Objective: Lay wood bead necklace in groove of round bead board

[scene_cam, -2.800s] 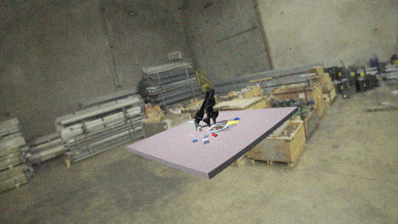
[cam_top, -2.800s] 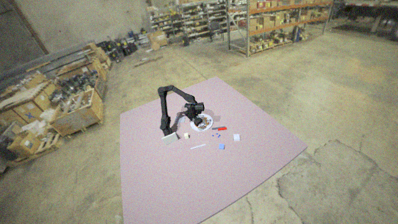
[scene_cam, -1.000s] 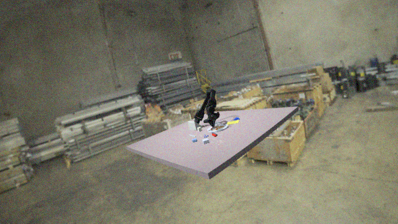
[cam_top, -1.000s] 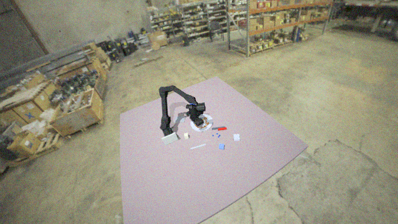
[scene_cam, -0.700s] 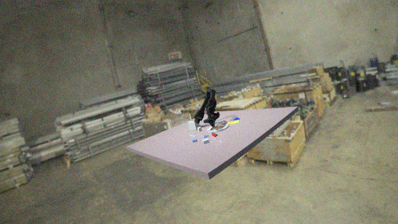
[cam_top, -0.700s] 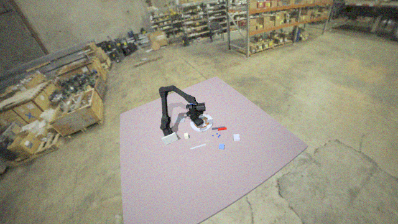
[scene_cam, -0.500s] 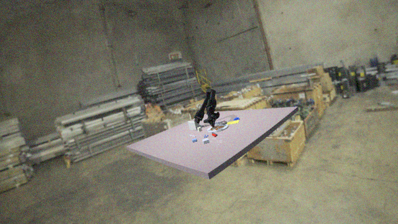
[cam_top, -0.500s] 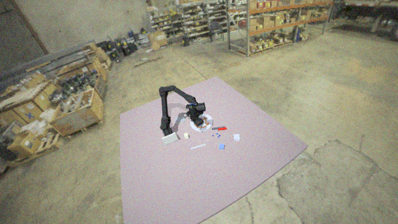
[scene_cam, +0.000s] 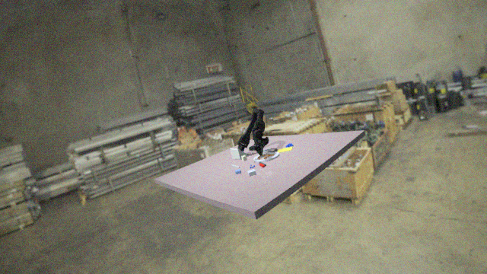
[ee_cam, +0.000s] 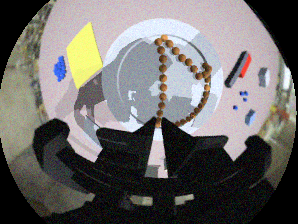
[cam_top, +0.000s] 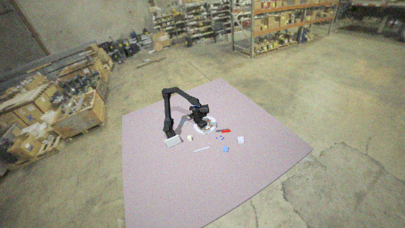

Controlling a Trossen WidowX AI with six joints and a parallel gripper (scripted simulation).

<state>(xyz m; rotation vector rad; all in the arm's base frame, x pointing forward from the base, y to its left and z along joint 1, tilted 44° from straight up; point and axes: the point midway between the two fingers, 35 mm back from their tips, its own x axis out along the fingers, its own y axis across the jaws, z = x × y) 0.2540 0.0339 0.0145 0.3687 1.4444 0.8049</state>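
Observation:
The round bead board [cam_top: 214, 126] [scene_cam: 277, 154] [ee_cam: 215, 90] is pale, with a thin circular groove. The brown wood bead necklace [cam_top: 211, 124] [ee_cam: 163, 78] lies on it. In the wrist view its right and lower right run follows the groove. One strand runs straight across the middle towards my fingertips. Another cuts inside the groove at the upper right, ending in a small kink. The left part of the groove holds no beads. My gripper [cam_top: 202, 127] [scene_cam: 260, 154] [ee_cam: 158, 119] is low over the board's near edge, its tips closed on a bead, which they partly hide.
A yellow sheet [ee_cam: 84, 56] [scene_cam: 285, 149] and a blue cluster [ee_cam: 60, 69] lie left of the board in the wrist view. A red piece [cam_top: 226, 131] [ee_cam: 245, 65], small blue beads [cam_top: 222, 138], a blue block [cam_top: 225, 149] and a pale block [cam_top: 240, 139] lie right. A pale box [cam_top: 173, 141] stands near the arm base.

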